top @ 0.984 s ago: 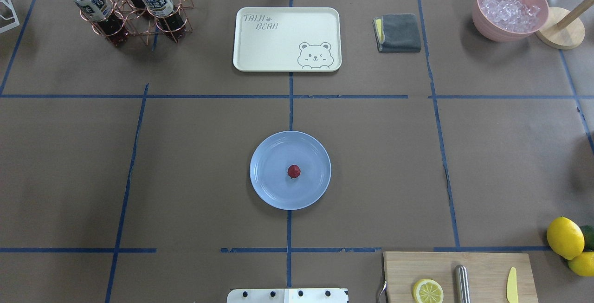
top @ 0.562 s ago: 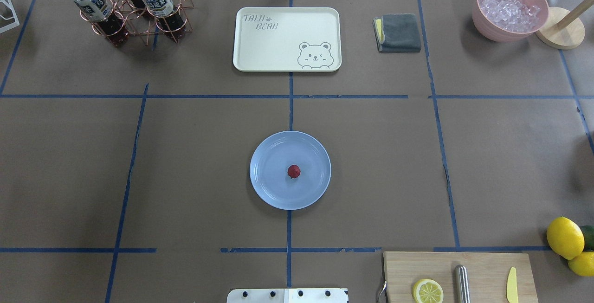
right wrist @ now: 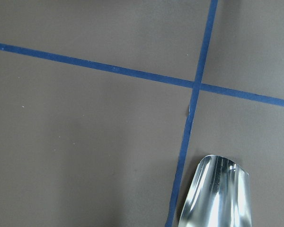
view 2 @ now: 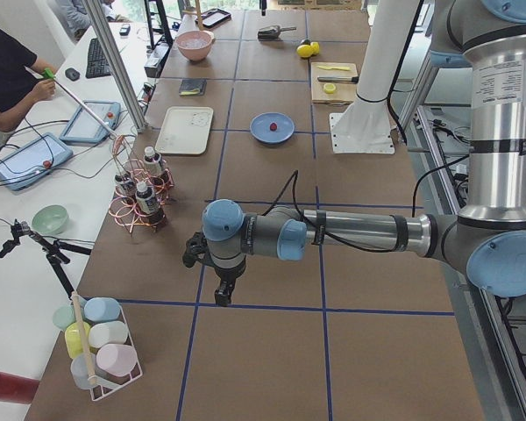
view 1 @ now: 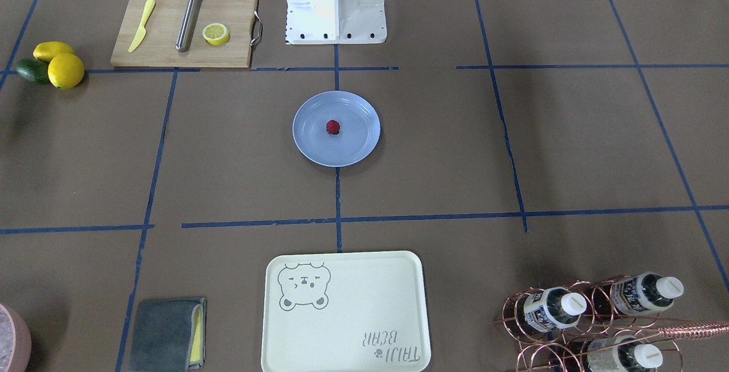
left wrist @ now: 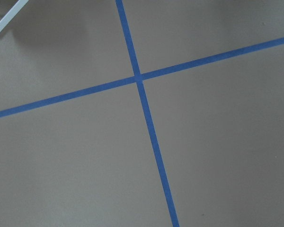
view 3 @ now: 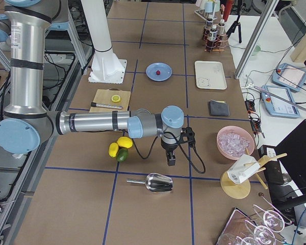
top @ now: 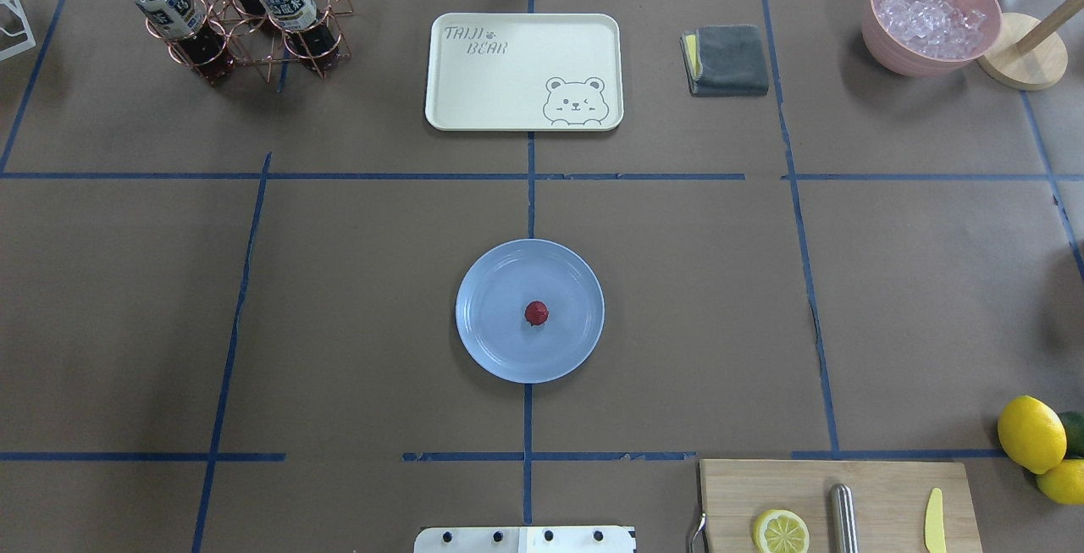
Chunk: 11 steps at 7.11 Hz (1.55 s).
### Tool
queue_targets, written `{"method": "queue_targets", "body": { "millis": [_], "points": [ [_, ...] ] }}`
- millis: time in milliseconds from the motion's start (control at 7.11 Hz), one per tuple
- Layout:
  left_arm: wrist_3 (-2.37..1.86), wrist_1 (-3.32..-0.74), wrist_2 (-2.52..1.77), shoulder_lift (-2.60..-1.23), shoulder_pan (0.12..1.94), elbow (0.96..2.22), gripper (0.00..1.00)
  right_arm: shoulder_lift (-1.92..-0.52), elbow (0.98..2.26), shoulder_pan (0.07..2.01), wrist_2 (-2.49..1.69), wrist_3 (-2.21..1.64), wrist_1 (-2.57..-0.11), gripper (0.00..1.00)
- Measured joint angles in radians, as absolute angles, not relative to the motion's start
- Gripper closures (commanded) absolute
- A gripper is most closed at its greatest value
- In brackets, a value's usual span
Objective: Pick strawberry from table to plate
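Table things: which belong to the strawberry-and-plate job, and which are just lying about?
Part of the job: strawberry, already lying on the plate; table.

Just lying about: tray, cloth, bottles, bowl of ice, lemons, cutting board, scoop.

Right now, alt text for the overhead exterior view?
A small red strawberry sits near the middle of a light-blue plate at the centre of the brown table gridded with blue tape. A cream bear tray lies beyond it; a cutting board with a lemon half is at bottom right.
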<state>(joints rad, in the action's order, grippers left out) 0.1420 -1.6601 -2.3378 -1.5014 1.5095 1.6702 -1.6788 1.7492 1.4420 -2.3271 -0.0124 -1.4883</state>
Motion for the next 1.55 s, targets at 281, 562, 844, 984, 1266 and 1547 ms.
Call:
{"method": "queue_targets", "body": {
  "millis": [281, 562, 844, 984, 1266, 1547],
  "points": [
    [0.146, -1.662, -2.335, -1.525, 1.513, 1.667, 0.00, -1.680, 1.749, 1.442, -2.332, -0.013, -1.488, 0.00],
    [0.145, -1.656, -2.333, -1.522, 1.515, 1.668, 0.00, -1.681, 1.750, 1.442, -2.347, -0.014, -1.489, 0.00],
    [0.123, -1.658, -2.337, -1.503, 1.517, 1.678, 0.00, -1.681, 1.751, 1.441, -2.356, -0.016, -1.489, 0.00],
    [0.092, -1.660, -2.338, -1.494, 1.518, 1.681, 0.00, -1.681, 1.751, 1.441, -2.357, -0.017, -1.489, 0.00],
    [0.061, -1.701, -2.338, -1.469, 1.519, 1.677, 0.00, -1.680, 1.748, 1.441, -2.358, -0.017, -1.488, 0.00],
    [0.052, -1.754, -2.337, -1.460, 1.519, 1.666, 0.00, -1.680, 1.752, 1.441, -2.358, -0.019, -1.489, 0.00]
  ]
}}
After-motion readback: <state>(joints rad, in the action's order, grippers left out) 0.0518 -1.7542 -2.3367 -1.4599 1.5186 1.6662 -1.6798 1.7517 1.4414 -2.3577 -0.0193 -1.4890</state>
